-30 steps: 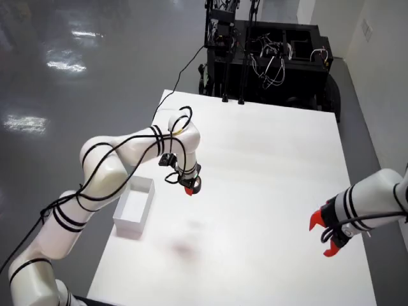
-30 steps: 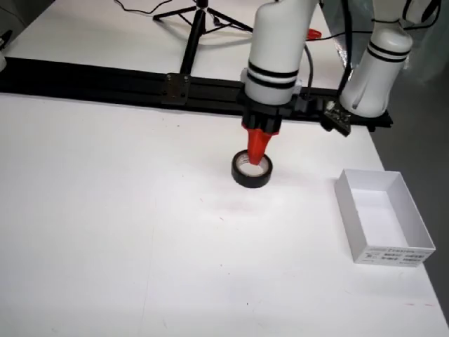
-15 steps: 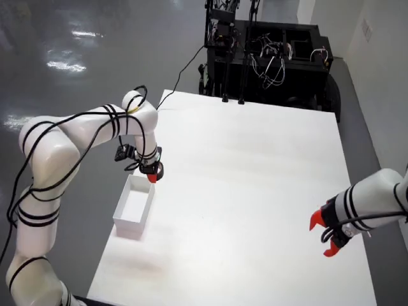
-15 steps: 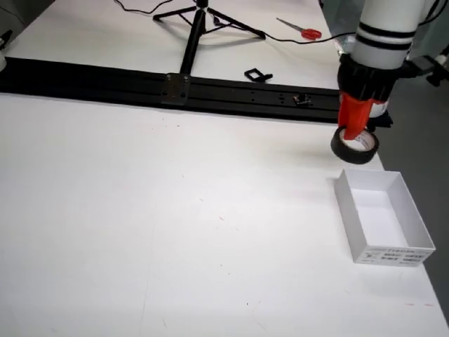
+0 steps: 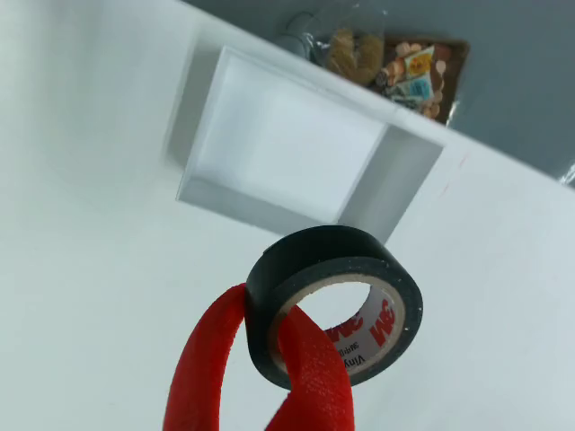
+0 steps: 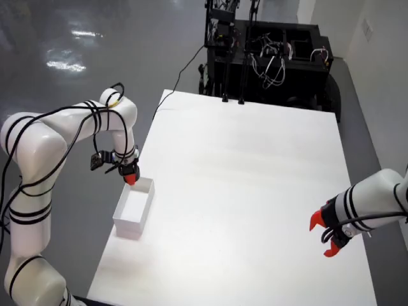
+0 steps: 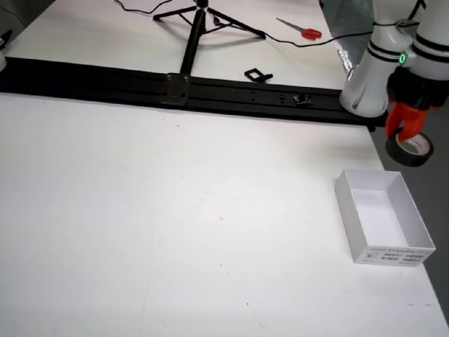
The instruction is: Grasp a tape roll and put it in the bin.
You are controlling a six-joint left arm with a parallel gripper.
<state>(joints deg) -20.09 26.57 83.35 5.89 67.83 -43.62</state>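
Observation:
In the view that rides on the gripper, a black tape roll [image 5: 337,301] with a white 3M core hangs in the air. My gripper [image 5: 260,364] is shut on its wall, one red finger [image 5: 208,359] outside and one through the hole. The empty white bin [image 5: 287,148] lies below and beyond it. The side view shows the tape roll [image 7: 410,149] held under the gripper [image 7: 405,128], just past the far end of the bin [image 7: 349,200], near the table's right edge. From above, the gripper [image 6: 130,178] hovers at the bin's [image 6: 141,217] far end.
A second white arm with red fingers [image 6: 328,234] rests at the right table edge in the view from above. A black rail [image 7: 210,91], tripod legs and red scissors [image 7: 303,30] lie behind the table. A clear bag of small items [image 5: 395,63] sits beyond the bin.

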